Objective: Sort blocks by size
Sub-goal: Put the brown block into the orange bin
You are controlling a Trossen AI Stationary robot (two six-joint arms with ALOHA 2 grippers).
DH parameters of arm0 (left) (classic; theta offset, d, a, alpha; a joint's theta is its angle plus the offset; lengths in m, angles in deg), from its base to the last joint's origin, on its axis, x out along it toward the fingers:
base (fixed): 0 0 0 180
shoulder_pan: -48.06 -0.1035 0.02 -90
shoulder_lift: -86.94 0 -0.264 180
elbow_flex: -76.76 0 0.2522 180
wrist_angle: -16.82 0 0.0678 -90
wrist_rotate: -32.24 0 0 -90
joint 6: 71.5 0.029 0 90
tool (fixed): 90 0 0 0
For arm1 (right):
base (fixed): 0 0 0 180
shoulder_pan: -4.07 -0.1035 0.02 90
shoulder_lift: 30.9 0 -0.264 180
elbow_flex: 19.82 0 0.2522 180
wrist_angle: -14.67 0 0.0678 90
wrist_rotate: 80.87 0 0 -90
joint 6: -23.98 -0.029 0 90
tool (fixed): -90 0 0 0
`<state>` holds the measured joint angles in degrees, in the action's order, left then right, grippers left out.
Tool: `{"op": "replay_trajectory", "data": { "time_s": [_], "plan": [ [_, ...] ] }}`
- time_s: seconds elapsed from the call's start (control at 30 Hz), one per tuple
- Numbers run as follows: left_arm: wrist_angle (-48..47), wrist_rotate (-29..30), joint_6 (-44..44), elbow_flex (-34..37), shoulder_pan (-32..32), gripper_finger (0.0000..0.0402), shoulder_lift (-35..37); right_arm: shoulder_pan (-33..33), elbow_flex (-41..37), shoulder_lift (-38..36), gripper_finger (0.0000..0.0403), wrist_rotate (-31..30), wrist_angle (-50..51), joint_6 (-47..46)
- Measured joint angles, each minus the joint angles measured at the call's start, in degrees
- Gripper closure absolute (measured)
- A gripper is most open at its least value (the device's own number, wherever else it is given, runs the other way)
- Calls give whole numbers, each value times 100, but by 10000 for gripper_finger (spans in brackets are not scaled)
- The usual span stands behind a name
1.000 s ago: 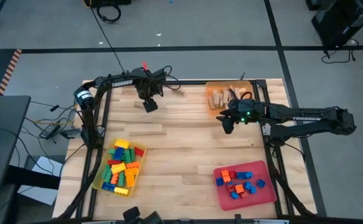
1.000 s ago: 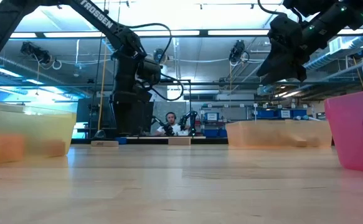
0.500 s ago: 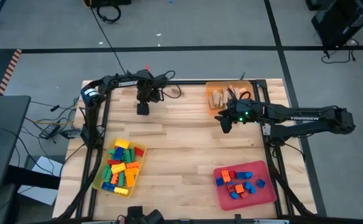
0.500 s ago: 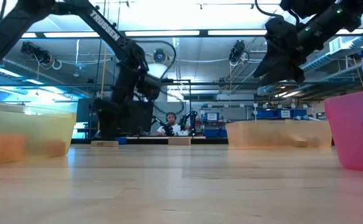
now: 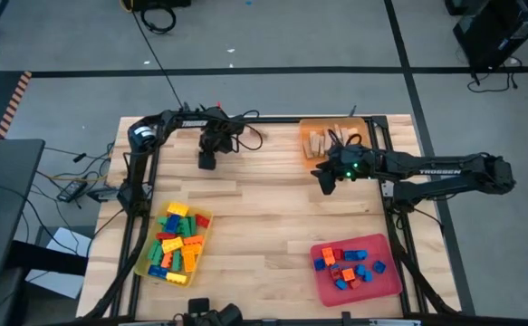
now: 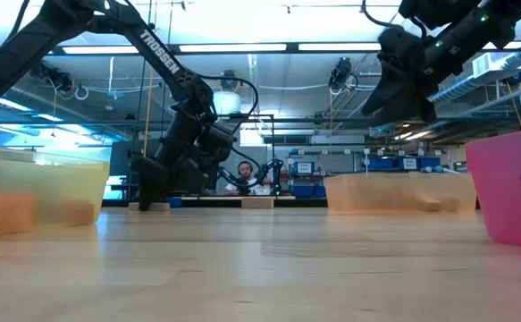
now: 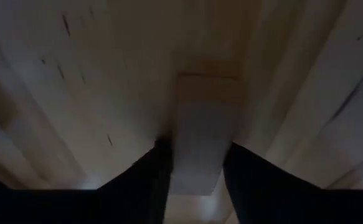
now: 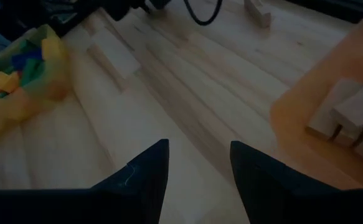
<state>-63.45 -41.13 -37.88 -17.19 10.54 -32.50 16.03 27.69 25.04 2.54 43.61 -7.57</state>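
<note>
While the right gripper [image 5: 326, 184] hangs above the table [image 5: 264, 217] just beside the orange tray [image 5: 322, 129], with nothing between its fingers [image 8: 147, 171], which stand apart, the left gripper [image 5: 207, 161] is down at the far left part of the table. Its wrist view shows a tan wooden block [image 7: 198, 134] lying flat on the wood between its two fingers [image 7: 153, 171], one on each side and close against the block; whether they press on it cannot be told. From table height that gripper reaches down to the board at the far edge.

Blocks elsewhere:
- Yellow tray [image 5: 146, 263], near left: a heap of large coloured blocks [image 5: 177, 243] in red, green, yellow, blue and orange.
- Red tray [image 5: 390, 282], near right: small blue and orange blocks [image 5: 347, 265].
- Orange tray, far right: tan wooden blocks [image 5: 316, 140].
- Another wooden piece [image 8: 258, 12] lies on the table at the far side, seen from the right wrist.

A person [image 6: 245, 176] sits in the room beyond the far edge.
</note>
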Motion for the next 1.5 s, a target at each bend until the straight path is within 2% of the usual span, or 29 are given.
{"op": "replay_trajectory", "data": {
  "time_s": [0.1,0.13,0.27,0.37,0.5,0.73,0.97,1.13,1.3,1.37,1.5],
  "plan": [
    [9,-2,-217,5,1,294,26,0,0,-138,218,190,-3,2],
    [-3,-7,-288,5,1,297,37,-7,0,-207,218,225,10,3],
    [-72,-102,-767,3,8,297,60,-61,0,-577,218,329,214,-44],
    [-40,-398,-1220,12,50,297,181,-131,0,-943,218,422,601,-62],
    [-25,-943,-1810,14,226,297,595,-236,0,-1456,218,434,1141,-239],
    [297,-1237,-2805,10,811,297,1444,-339,0,-2029,218,431,1609,-164],
    [1622,-1515,-4026,7,1408,297,1928,-339,0,-2150,218,429,1633,182],
    [3187,-1919,-5003,7,1555,297,1916,-339,0,-2148,218,429,1631,319],
    [4813,-1940,-5508,-11,1508,297,1834,-339,0,-2135,218,427,1626,443],
    [4903,-1958,-5614,-197,1428,297,1708,-339,0,-2135,218,427,1629,472],
    [4534,-2023,-5344,-1145,1283,297,1102,-328,0,-2135,218,424,1623,476]
  ]
}}
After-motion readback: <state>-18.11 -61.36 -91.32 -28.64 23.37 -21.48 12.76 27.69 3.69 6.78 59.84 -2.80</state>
